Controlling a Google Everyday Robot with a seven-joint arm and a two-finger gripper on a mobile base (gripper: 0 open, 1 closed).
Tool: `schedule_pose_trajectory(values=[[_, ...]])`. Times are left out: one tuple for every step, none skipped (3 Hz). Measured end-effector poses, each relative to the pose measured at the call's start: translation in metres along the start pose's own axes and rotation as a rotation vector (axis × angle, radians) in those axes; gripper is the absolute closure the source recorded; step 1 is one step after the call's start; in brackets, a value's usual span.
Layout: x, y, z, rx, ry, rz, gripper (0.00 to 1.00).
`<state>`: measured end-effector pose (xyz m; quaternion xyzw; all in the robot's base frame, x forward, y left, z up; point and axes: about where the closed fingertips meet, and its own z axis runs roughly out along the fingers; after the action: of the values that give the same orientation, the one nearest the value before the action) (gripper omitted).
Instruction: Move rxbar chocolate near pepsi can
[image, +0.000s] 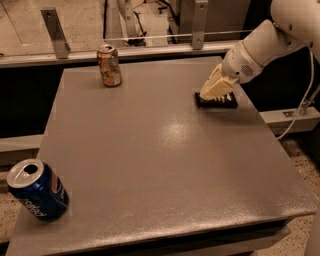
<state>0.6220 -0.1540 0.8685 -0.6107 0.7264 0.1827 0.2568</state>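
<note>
The pepsi can (37, 189) stands at the near-left corner of the grey table (160, 165), silver top facing the camera. The rxbar chocolate (225, 104) lies flat near the far-right edge of the table, well apart from the pepsi can. The gripper (215, 92) is positioned directly on top of the bar, angled down from the right; whether it has grasped the bar cannot be determined. A brown-gold can (109, 65) stands upright at the far-left area.
</note>
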Motion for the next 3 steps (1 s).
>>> schedule_pose_trajectory(values=[[0.006,-0.004,0.005,0.002,-0.002,0.004,0.13],[0.015,-0.009,0.012,-0.003,0.004,0.014,0.0],[0.024,-0.013,0.019,-0.004,0.019,0.022,0.0]])
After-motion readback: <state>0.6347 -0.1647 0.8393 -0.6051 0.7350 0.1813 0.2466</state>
